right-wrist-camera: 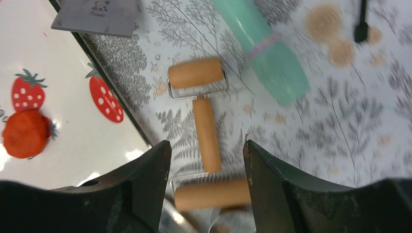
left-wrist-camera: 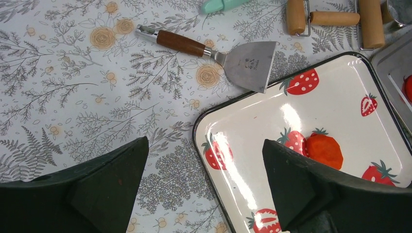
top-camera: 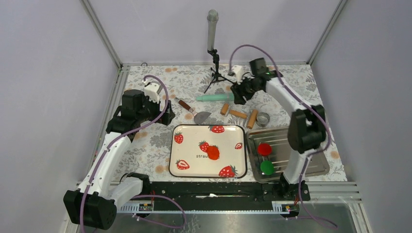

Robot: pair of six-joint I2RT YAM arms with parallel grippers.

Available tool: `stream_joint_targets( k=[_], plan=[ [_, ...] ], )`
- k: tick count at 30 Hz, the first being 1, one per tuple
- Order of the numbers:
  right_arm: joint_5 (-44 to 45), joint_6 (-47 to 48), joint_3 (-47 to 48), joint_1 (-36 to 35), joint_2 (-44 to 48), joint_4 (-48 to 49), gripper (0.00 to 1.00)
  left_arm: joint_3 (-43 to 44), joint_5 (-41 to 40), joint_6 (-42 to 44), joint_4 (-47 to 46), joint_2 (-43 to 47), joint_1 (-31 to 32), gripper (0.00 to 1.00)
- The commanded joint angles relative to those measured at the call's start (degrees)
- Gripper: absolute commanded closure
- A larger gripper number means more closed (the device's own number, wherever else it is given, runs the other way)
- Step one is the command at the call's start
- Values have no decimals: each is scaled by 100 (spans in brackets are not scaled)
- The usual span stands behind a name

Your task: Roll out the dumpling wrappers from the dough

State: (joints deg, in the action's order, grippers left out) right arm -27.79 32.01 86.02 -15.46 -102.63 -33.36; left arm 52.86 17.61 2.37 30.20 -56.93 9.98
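The dough [top-camera: 213, 152], an unrolled lump, sits centrally on the strawberry tray [top-camera: 190, 151] by the counter's near edge, ready for flattening. The left jaws hang spread and empty over the counter's left side, clear of the work. Toward the far edge, the right jaws stand spread above the wooden roller [top-camera: 238, 114], evidently aligned to seize it.

White arms [top-camera: 109, 155] carry black joints [top-camera: 303, 128] and purple cables [top-camera: 252, 46].
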Motion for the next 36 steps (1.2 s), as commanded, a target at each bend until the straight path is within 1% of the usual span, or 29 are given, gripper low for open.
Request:
stream_joint_targets(
  k=[1, 4, 7, 9, 14, 15, 18, 21, 22, 23, 26, 27, 29, 31, 33, 36],
  plan=[
    [293, 1083, 1254, -592, -1156, -1115, 36, -51, -240, -147, -388, 183, -97, 1],
    [526, 1267, 1590, -697, -1668, -1200, 36, -74, -252, -211, -435, 253, -202, 1],
    [706, 1453, 1741, -720, -1965, -1187, 37, -91, -241, -220, -427, 315, -307, 1],
    [764, 1558, 1729, -721, -2014, -1182, 38, -107, -212, -220, -427, 322, -358, 1],
    [812, 1880, 1304, -726, -1959, -1199, 40, -101, -140, -220, -512, 244, -453, 1],
    [839, 1909, 1249, -722, -1978, -1200, 42, -93, -117, -373, -534, 223, -481, 1],
    [883, 1817, 1219, -721, -2089, -1191, 44, -51, -18, -460, -606, 134, -544, 1],
    [800, 1547, 1263, -724, -2191, -1163, 44, -39, 31, -492, -673, 87, -550, 1],
    [786, 1421, 1237, -730, -2207, -1100, 45, -46, 48, -507, -704, 74, -550, 1],
    [795, 1289, 1203, -734, -2213, -1027, 48, -52, 54, -536, -740, 62, -550, 1],
    [902, 891, 1123, -749, -2235, -877, 63, -94, 113, -662, -905, 12, -543, 2],
    [940, 793, 1075, -749, -2231, -829, 64, -104, 146, -711, -961, -25, -541, 3],
    [1010, 654, 939, -752, -2197, -690, 64, -105, 224, -825, -1070, -111, -541, 3],
    [1093, 587, 754, -749, -2153, -522, 62, -81, 306, -905, -1149, -188, -541, 4],
    [1166, 574, 706, -752, -2162, -474, 58, -24, 346, -959, -1190, -270, -539, 5],
    [1259, 637, 638, -756, -2203, -466, 49, 34, 367, -983, -1200, -326, -533, 5]
  ],
)
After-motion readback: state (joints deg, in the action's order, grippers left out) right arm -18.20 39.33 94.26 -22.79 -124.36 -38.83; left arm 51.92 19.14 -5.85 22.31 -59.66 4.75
